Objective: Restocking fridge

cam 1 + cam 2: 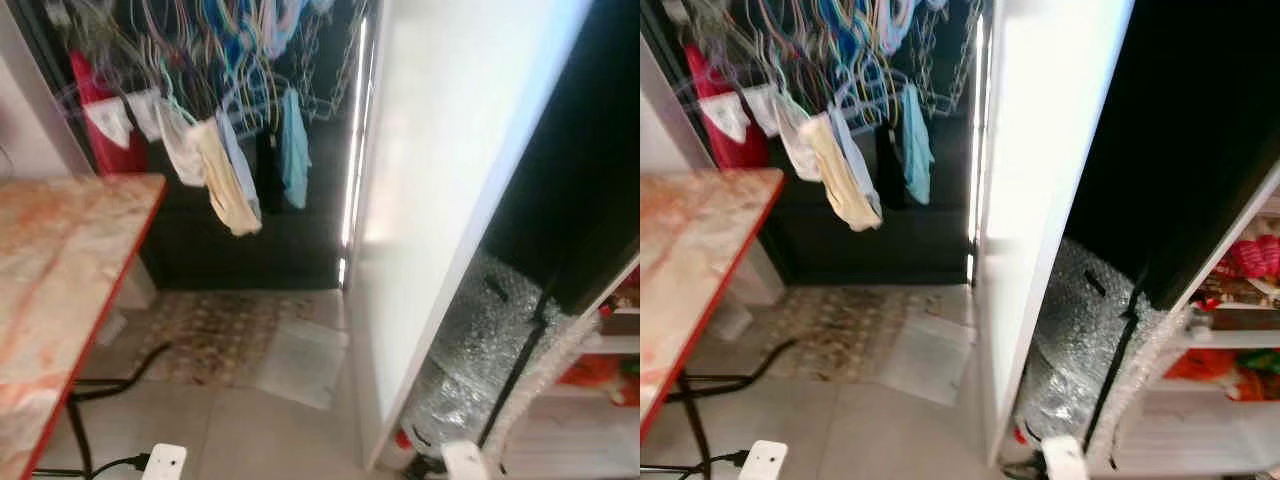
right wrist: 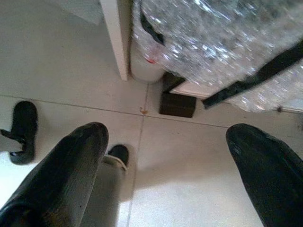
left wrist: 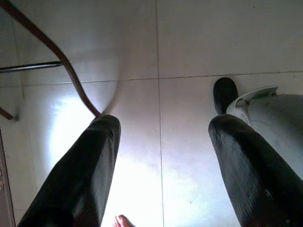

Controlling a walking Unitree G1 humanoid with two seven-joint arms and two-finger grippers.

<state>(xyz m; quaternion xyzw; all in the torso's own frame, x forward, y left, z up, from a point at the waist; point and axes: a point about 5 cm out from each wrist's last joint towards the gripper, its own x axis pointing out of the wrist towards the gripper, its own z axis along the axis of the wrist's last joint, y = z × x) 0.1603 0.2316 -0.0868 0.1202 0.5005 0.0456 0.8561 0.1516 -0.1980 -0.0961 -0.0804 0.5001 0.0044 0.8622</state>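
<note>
Fridge: the white fridge door (image 1: 430, 200) stands open as a tall slab in the middle of the scene, edge-on to the robot; the fridge shelves (image 1: 1230, 300) show at the far right, with red and green packets on them.
Bubble wrap: a silvery bundle of bubble wrap (image 1: 480, 350) with a black strap sits low between the door and the shelves, down to the floor.
Left gripper (image 3: 161, 156): hangs idle over the pale tiled floor (image 3: 189, 47), fingers spread wide, nothing between them.
Right gripper (image 2: 165, 161): also low over the tiles, near the foot of the door, fingers spread apart and empty.
Table: a table with a marbled top and red edge (image 1: 60, 260) stands at the left, near; dark metal legs stand under it.
Background: laundry and hangers (image 1: 220, 110) hang at the far left-centre above a patterned mat (image 1: 215, 335).
Stage: I judge no item is in hand yet, so stocking has not begun.
Risks: stepping left could snag a foot on the table legs; reaching in could catch a finger on the wrap's strap; turning right could knock the open door.
</note>
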